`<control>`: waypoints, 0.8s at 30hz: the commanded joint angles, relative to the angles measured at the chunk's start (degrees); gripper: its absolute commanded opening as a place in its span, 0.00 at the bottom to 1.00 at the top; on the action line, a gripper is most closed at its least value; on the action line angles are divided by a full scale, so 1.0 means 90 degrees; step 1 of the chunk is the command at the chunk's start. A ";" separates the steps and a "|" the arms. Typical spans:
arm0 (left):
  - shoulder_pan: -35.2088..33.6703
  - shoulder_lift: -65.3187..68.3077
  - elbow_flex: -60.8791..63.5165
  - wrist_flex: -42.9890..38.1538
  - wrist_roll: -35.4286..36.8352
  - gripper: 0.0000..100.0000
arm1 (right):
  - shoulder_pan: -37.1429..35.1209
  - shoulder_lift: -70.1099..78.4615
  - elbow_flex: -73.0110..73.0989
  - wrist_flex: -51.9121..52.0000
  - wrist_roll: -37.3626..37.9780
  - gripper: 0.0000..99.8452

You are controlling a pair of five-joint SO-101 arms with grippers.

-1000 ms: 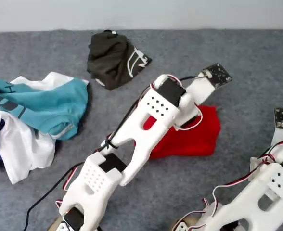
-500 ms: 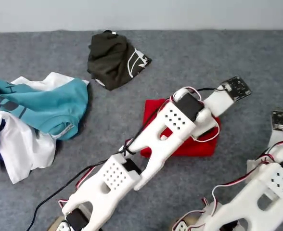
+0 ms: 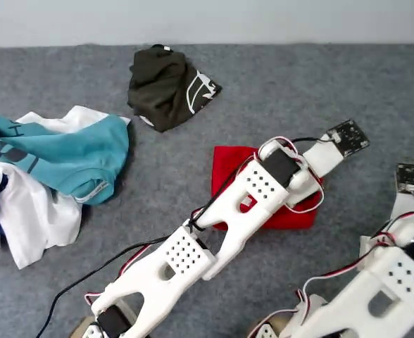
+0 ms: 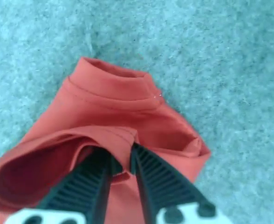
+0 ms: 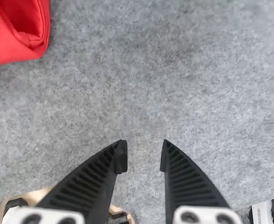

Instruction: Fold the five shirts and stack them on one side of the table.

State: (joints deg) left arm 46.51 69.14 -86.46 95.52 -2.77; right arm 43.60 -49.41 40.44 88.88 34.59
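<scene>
The left jaws are shut tight on a folded edge of the red shirt (image 4: 113, 112). The right jaws are a little bit apart and hold nothing, above the bare grey surface (image 5: 197, 70).

In the last second the left arm (image 3: 263, 186) swung to the right in the high view. The shirt's left edge stayed about where it was. I think the red shirt is being folded over.

The left wrist view shows the pinch, which the arm hides from above. The high view shows the black shirt (image 3: 166, 84), the teal shirt (image 3: 73, 158) and the white shirt (image 3: 24, 211). They lie crumpled, well apart from the red one, so most of the work is left.
</scene>
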 commanded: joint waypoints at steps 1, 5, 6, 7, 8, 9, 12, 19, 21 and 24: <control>0.0127 -0.0078 -0.0386 -0.0088 0.0039 0.02 | 0.0083 -0.0181 -0.0137 0.0132 0.0029 0.13; 0.0176 -0.0059 -0.0386 -0.0088 0.0049 0.02 | 0.0083 -0.0220 -0.0137 0.0161 0.0029 0.13; 0.0176 -0.0068 -0.0386 -0.0088 0.0068 0.02 | 0.0083 -0.0230 -0.0137 0.0171 0.0029 0.13; 0.0176 -0.0078 -0.0396 -0.0088 0.0068 0.02 | 0.0083 -0.0239 -0.0137 0.0171 0.0029 0.13; 0.0176 -0.0078 -0.0396 -0.0078 0.0068 0.02 | 0.0083 -0.0239 -0.0137 0.0171 0.0029 0.13; 0.0186 -0.0078 -0.0425 -0.0049 0.0068 0.02 | 0.0083 -0.0239 -0.0137 0.0171 0.0029 0.13; 0.0234 -0.0078 -0.0484 0.0117 0.0068 0.06 | 0.0083 -0.0239 -0.0137 0.0278 0.0029 0.13; 0.0459 -0.0078 -0.1089 0.0127 0.0068 0.25 | 0.0083 -0.0249 -0.0137 0.0464 0.0029 0.12; 0.0488 -0.0205 -0.1079 -0.0059 0.0068 0.26 | 0.0083 -0.0249 -0.0137 0.0532 0.0029 0.12; 0.0381 -0.0586 -0.1070 -0.0352 0.0049 0.26 | 0.0083 -0.0259 -0.0137 0.0552 0.0029 0.12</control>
State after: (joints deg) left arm 50.55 69.32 -92.35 94.73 -2.77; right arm 43.60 -50.81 40.44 93.19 34.68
